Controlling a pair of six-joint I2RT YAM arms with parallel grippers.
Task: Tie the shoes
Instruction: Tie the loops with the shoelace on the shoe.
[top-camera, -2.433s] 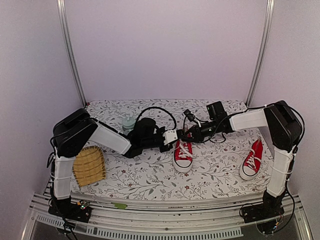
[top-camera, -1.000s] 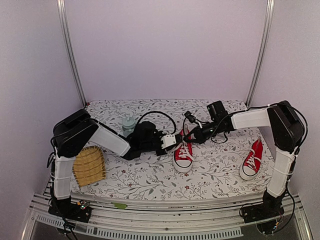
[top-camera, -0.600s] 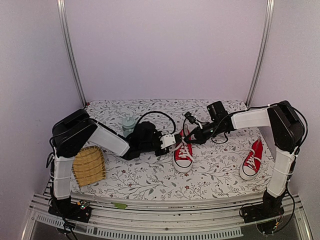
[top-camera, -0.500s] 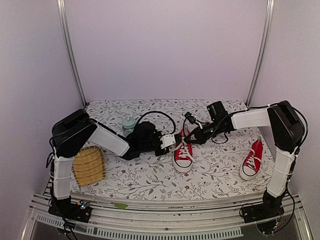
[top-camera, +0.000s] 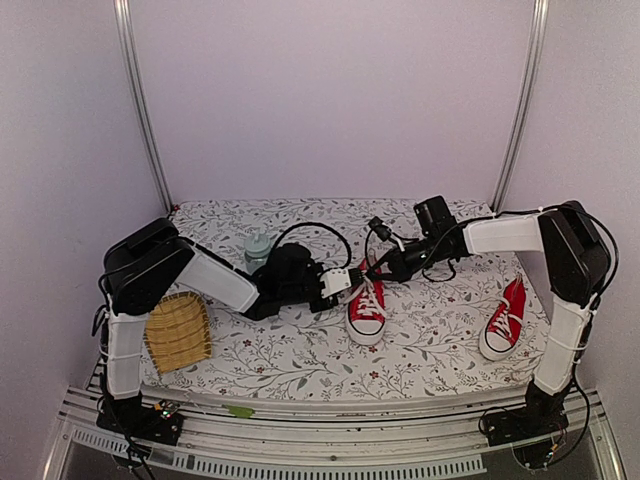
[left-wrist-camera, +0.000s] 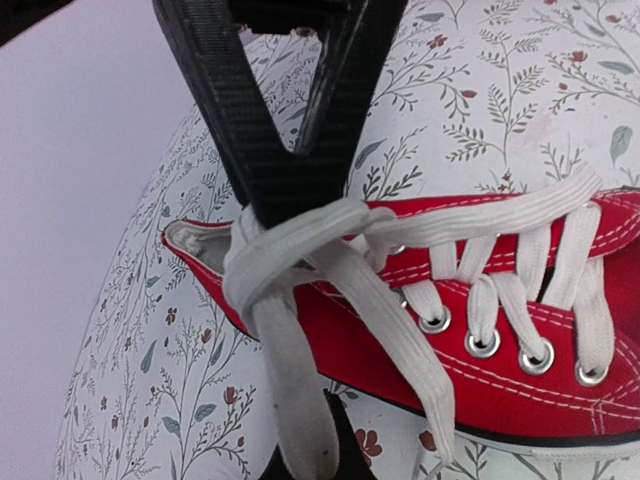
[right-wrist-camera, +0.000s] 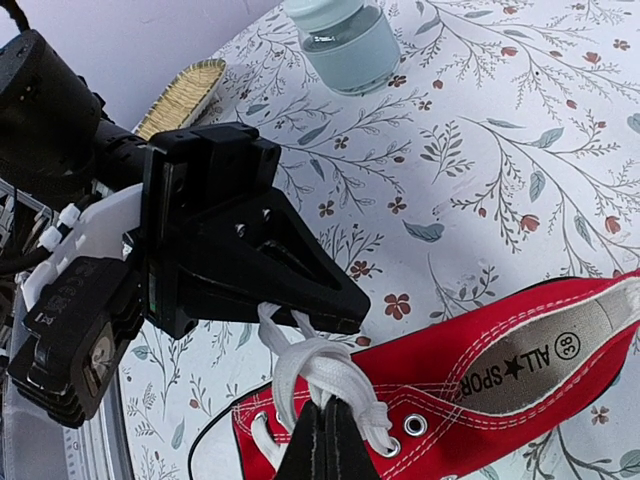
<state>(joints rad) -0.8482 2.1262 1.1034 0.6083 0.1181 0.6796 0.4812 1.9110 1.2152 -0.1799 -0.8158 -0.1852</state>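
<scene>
As arms (top-camera: 215, 275) reach inward, left tool (top-camera: 352, 278) and right tool (top-camera: 376, 270) clamp the shoe's (top-camera: 366, 322) laces (left-wrist-camera: 300, 238).

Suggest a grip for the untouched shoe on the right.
Likely the heel collar, from above: the shoe sits sole-down, opening up, heel at the far end, so one finger can drop inside the rim, one outside. Its rounded toe cap gives little to pinch.
</scene>
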